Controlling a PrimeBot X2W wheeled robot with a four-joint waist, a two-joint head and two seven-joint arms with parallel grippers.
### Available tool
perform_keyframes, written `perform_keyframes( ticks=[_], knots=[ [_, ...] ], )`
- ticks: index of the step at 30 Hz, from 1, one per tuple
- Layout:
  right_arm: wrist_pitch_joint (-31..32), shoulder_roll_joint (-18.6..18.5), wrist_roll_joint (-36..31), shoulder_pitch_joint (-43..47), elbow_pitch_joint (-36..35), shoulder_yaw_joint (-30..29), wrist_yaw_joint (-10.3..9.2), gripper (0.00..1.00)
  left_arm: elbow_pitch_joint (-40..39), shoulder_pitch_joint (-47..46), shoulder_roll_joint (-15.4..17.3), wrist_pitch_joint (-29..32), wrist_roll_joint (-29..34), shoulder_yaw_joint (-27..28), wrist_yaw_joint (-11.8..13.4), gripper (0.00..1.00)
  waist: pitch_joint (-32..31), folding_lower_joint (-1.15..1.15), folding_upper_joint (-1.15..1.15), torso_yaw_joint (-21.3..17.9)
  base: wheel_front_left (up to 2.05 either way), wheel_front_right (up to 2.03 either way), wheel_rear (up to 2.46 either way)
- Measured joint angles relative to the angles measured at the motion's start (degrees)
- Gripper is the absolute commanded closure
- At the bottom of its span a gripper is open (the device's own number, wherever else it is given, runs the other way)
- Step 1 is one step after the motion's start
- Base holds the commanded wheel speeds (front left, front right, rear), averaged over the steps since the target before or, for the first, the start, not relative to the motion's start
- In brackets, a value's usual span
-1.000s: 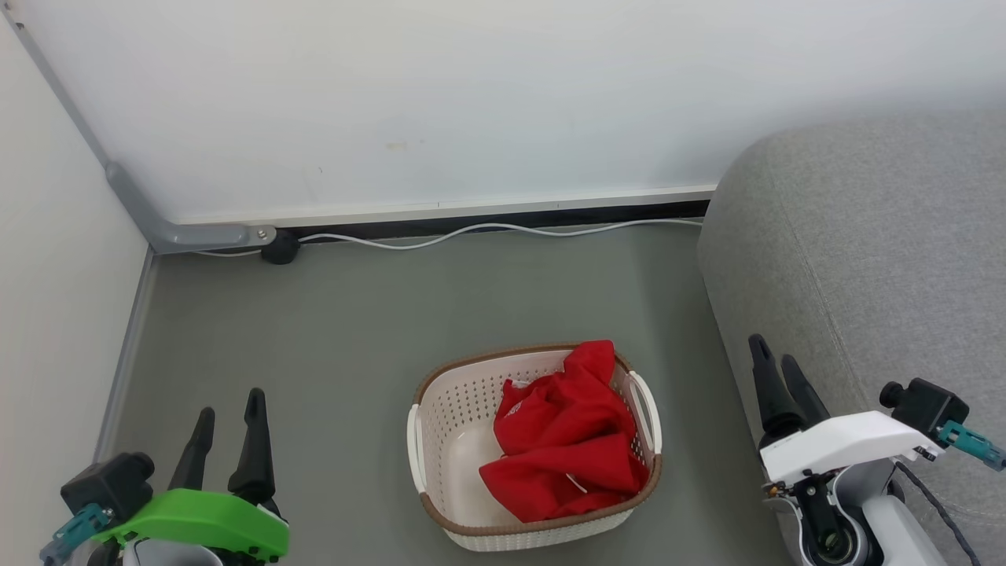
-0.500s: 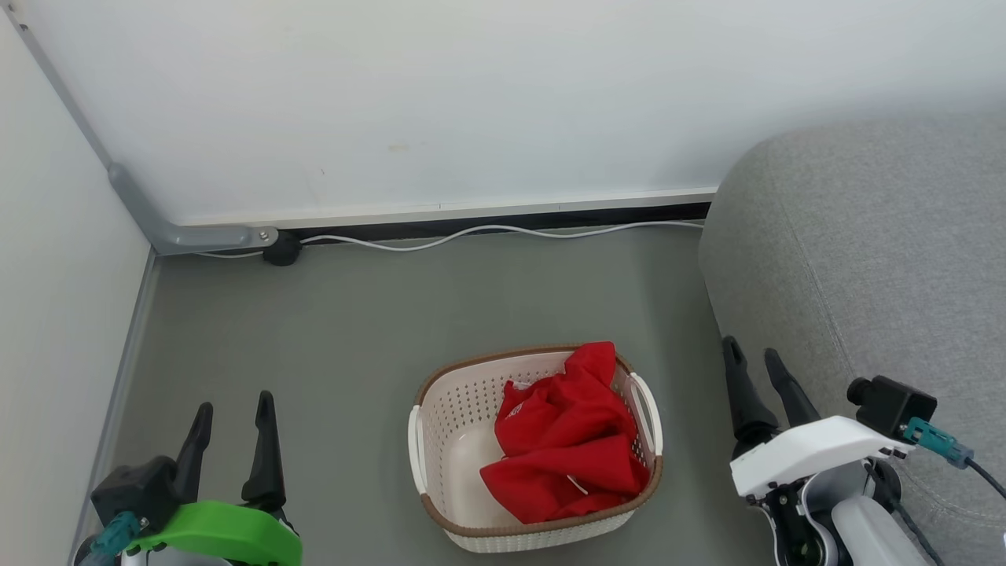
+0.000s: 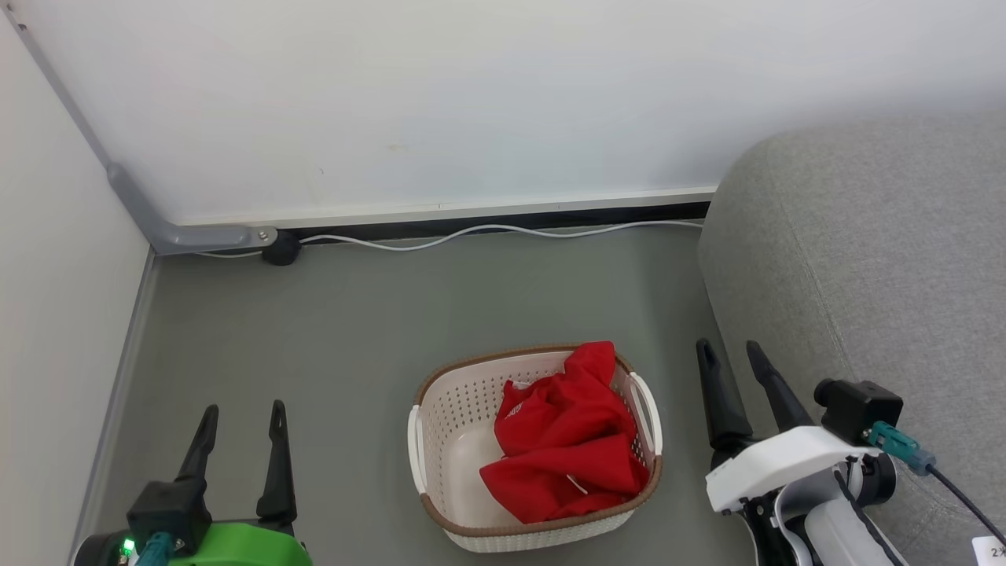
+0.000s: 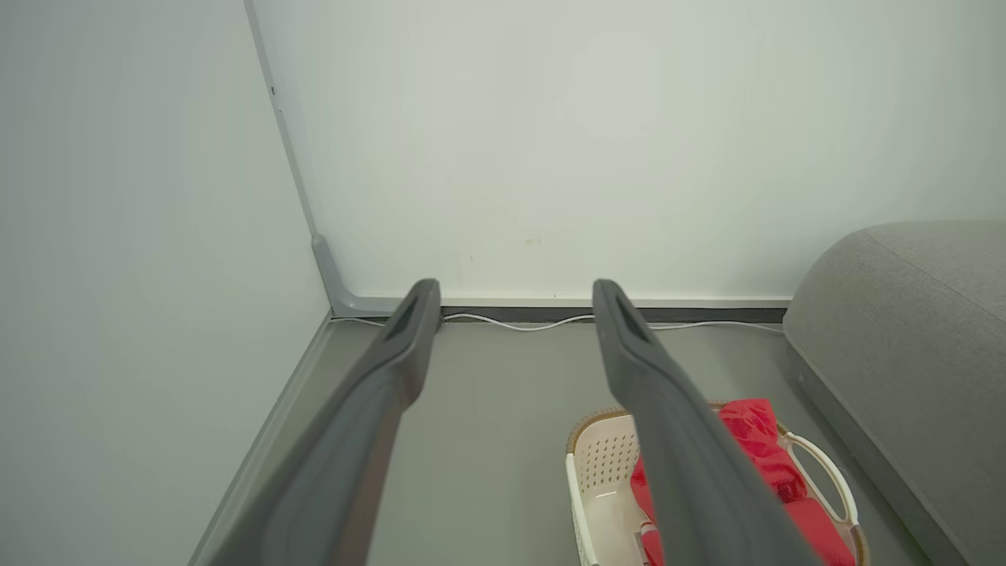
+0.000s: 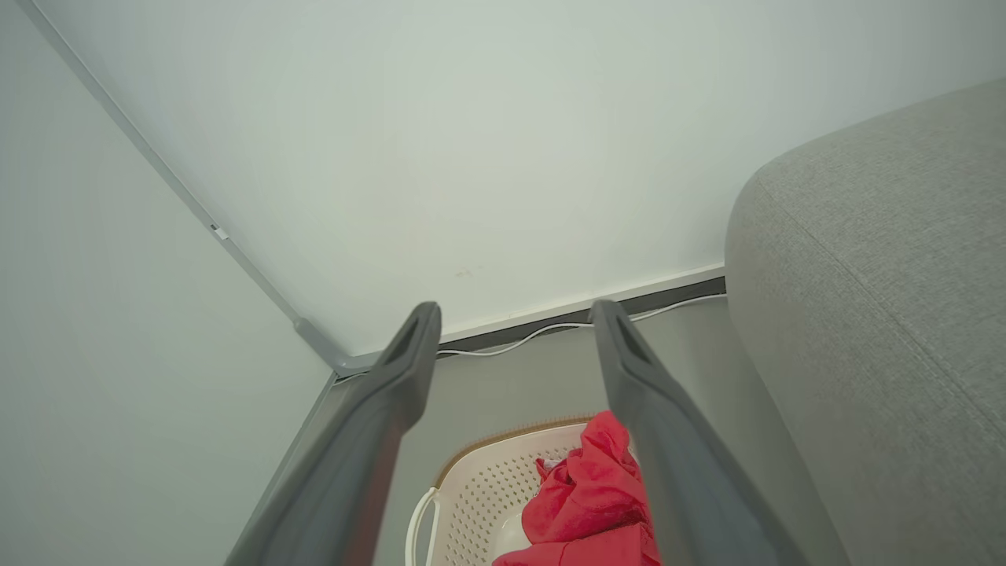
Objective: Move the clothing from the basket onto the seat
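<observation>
The cream basket (image 3: 440, 428) with a brown rim stands on the grey floor, low in the head view's middle. Red clothing (image 3: 564, 440) lies bunched in its right half, one fold hanging over the far rim. The grey seat (image 3: 872, 267) rises at the right. My left gripper (image 3: 243, 413) is open at the lower left, well clear of the basket. Open too, my right gripper (image 3: 728, 349) hovers between basket and seat, empty. The left wrist view shows the basket (image 4: 585, 479) and clothing (image 4: 754, 436) low right. In the right wrist view the clothing (image 5: 589, 491) and basket (image 5: 471, 491) lie below the fingers.
A white cable (image 3: 487, 232) runs along the foot of the back wall past a black foot into the left corner. A grey corner trim (image 3: 157, 228) meets the floor at the left. A side wall (image 3: 55, 314) stands close beside my left arm.
My right gripper has shifted left, away from the seat and toward the basket. My left gripper has moved slightly right. Basket and clothing have stayed put.
</observation>
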Motion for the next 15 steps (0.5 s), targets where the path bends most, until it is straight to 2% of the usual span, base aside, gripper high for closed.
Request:
perform_keyframes(
  ticks=[10,15],
  knots=[
    [-1.8,-0.4,-7.0,0.1,-0.2,2.5,-0.99,0.0,-0.3,1.6,0.0,-2.1,6.6,-1.0,0.4,0.0,-0.1,0.0,0.0,0.0,0.0,0.0,0.0],
    [-2.1,-0.5,-8.0,0.1,-0.1,2.9,-0.99,0.0,0.1,1.9,0.0,-2.2,7.0,-1.1,0.4,0.0,-0.2,0.0,0.0,0.0,0.0,0.0,0.0]
  ],
)
